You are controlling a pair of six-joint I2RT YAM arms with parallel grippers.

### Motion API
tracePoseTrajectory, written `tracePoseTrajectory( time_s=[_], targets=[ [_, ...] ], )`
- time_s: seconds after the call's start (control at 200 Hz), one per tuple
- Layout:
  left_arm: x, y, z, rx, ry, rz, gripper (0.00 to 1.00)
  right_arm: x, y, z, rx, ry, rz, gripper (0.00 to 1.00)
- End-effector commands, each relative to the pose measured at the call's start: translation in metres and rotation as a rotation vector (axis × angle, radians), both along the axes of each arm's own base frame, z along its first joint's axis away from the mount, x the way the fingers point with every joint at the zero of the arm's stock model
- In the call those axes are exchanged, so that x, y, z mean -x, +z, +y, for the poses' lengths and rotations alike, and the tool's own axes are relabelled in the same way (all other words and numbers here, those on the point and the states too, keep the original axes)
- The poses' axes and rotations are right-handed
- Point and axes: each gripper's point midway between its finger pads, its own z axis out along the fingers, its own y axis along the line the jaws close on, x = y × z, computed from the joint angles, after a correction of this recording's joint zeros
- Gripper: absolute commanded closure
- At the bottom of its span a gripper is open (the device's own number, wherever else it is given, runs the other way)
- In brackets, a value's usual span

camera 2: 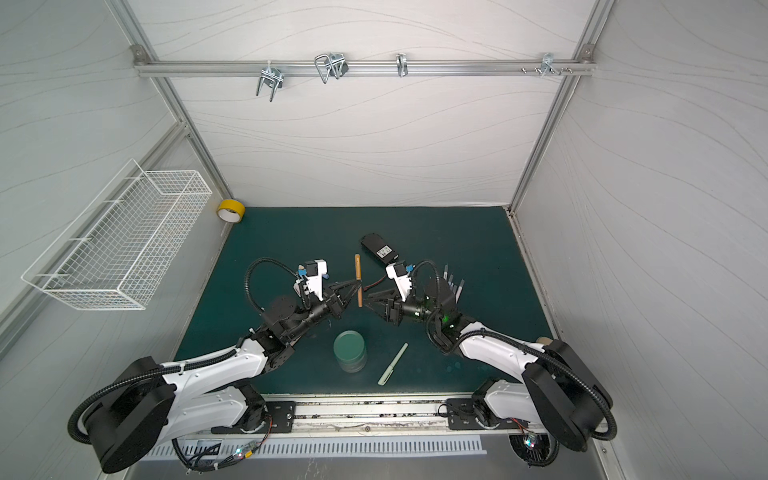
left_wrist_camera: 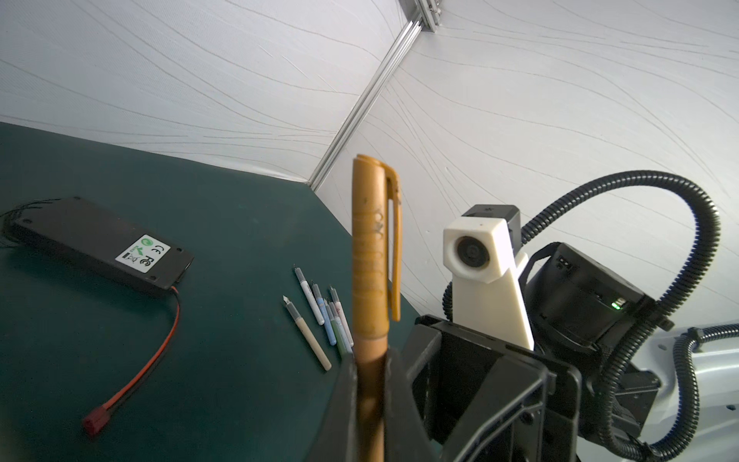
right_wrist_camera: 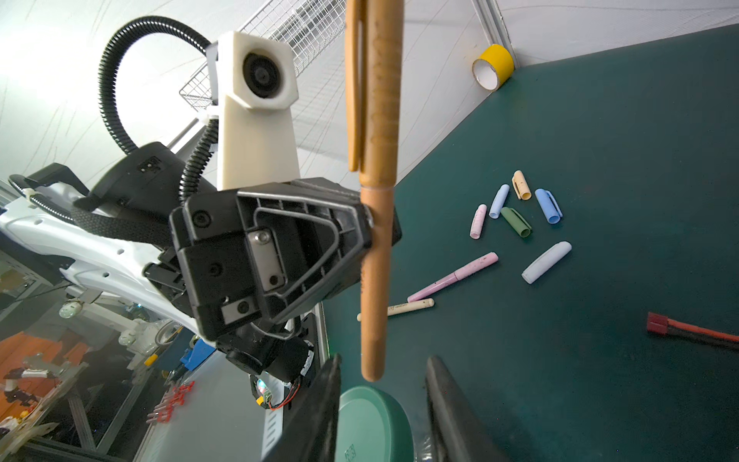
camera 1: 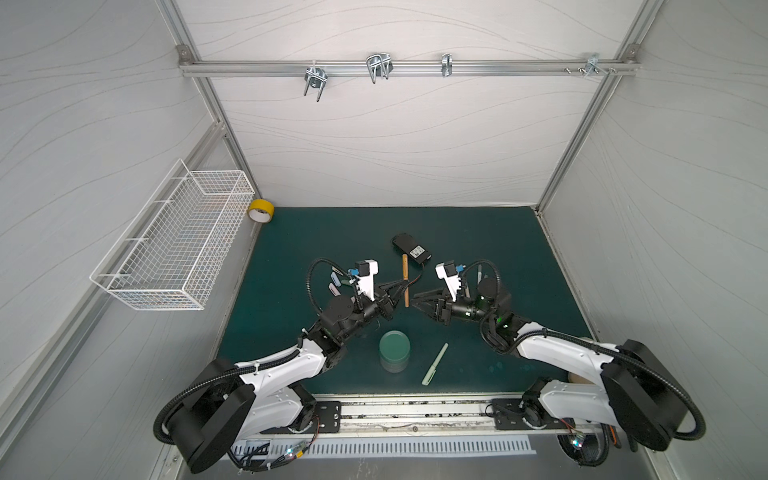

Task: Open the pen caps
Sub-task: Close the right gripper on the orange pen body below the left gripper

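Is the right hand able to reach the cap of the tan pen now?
Probably yes: the cap stands free beyond the left hand gripping the pen, and the open right hand is close by.

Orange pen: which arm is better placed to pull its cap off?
Probably the right: the left claw is shut on the orange pen, while the right claw hangs open, empty, free to grab the cap.
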Motion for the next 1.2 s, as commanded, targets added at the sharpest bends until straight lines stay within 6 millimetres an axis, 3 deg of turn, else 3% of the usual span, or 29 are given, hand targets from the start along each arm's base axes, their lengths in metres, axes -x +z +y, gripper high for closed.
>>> tracePoseTrajectory(
  time_s=[0.0, 0.415, 0.56, 0.865, 0.92, 1.065, 1.195],
  targets=[
    [0.004, 0.024, -0.007, 0.038, -0.030, -0.083, 0.92, 0.004, 0.013, 0.000, -0.035, 0.011, -0.055, 0.61],
    [0.016, 0.024, -0.026, 0.024, -0.104, -0.111, 0.92, 0.007, 0.014, 0.001, -0.030, 0.031, -0.061, 0.60],
    [0.017, 0.024, -0.028, 0.023, -0.110, -0.112, 0.92, 0.008, 0.013, 0.002, -0.028, 0.035, -0.059, 0.71],
    [0.016, 0.023, -0.027, 0.030, -0.099, -0.111, 0.91, 0.010, 0.013, 0.003, -0.024, 0.047, -0.065, 0.80],
    [0.016, 0.024, -0.025, 0.036, -0.090, -0.113, 0.84, 0.011, 0.012, 0.003, -0.021, 0.051, -0.066, 0.83],
    [0.013, 0.026, -0.013, 0.054, -0.029, -0.113, 0.48, 0.011, 0.010, 0.002, -0.002, 0.051, -0.080, 0.95],
    [0.010, 0.027, -0.009, -0.018, -0.014, -0.076, 0.38, 0.011, 0.007, 0.002, 0.024, 0.053, -0.091, 0.98]
  ],
)
